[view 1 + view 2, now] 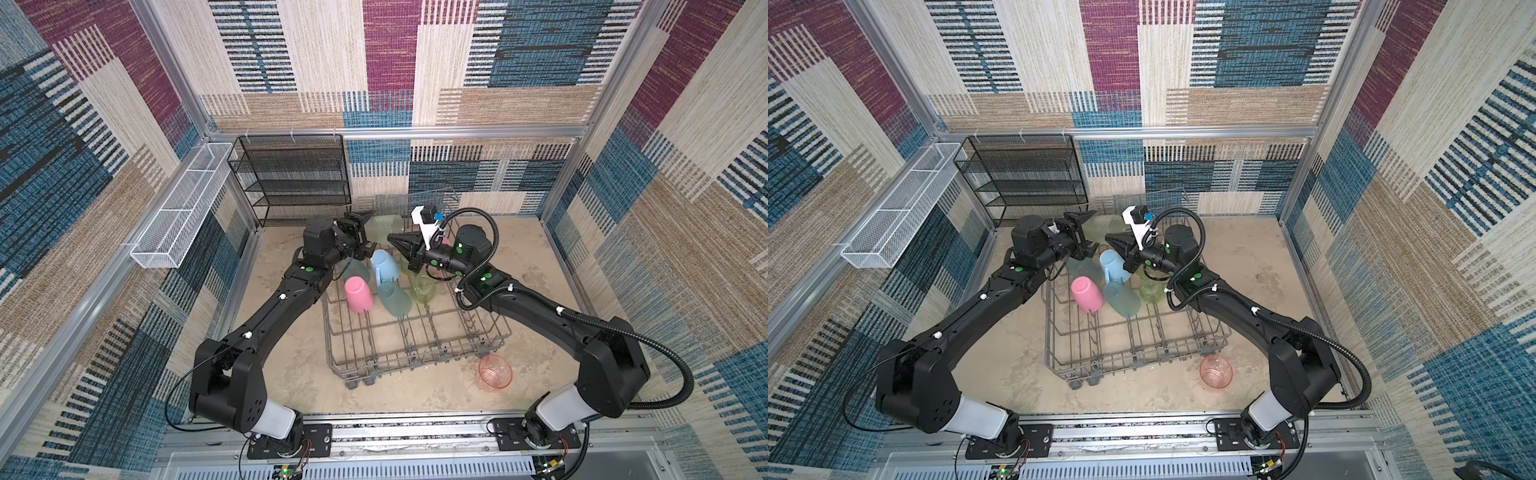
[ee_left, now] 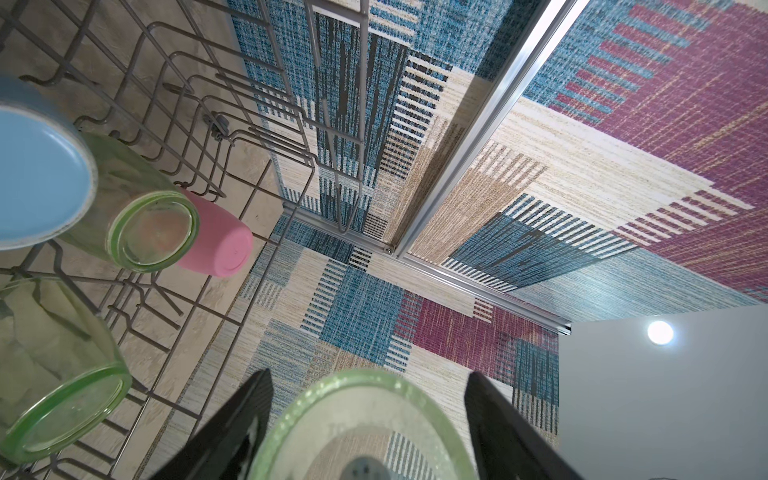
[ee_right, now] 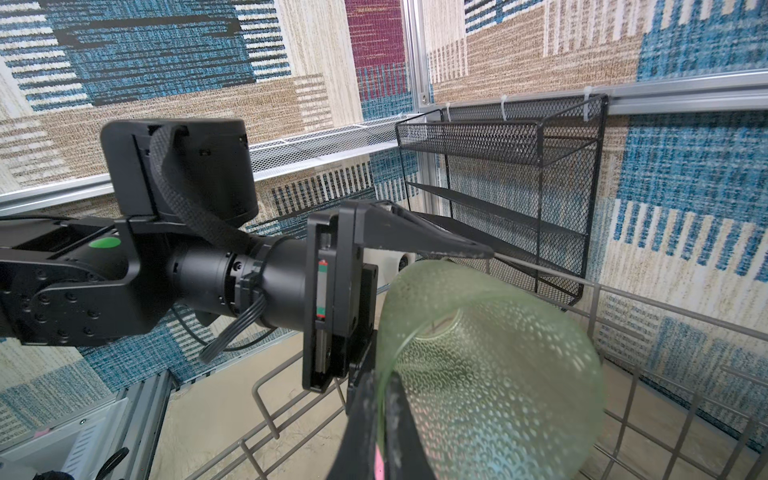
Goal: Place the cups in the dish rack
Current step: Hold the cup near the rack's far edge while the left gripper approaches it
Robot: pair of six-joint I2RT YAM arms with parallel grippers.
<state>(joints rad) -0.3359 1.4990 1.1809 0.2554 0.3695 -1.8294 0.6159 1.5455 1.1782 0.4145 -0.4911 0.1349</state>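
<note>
While the right gripper (image 1: 392, 238) pinches a green cup (image 3: 490, 365) mid-frame, the left gripper (image 2: 369, 374) straddles its base, jaws wide. Apparently a handover.

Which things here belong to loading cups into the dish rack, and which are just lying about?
Job: dish rack, pink cup, light-blue mug, teal cup, second teal cup, yellow-green cup, textured green cup, pink-orange cup outside the rack.
Bystanders: black mesh shelf, white mesh basket.
</note>
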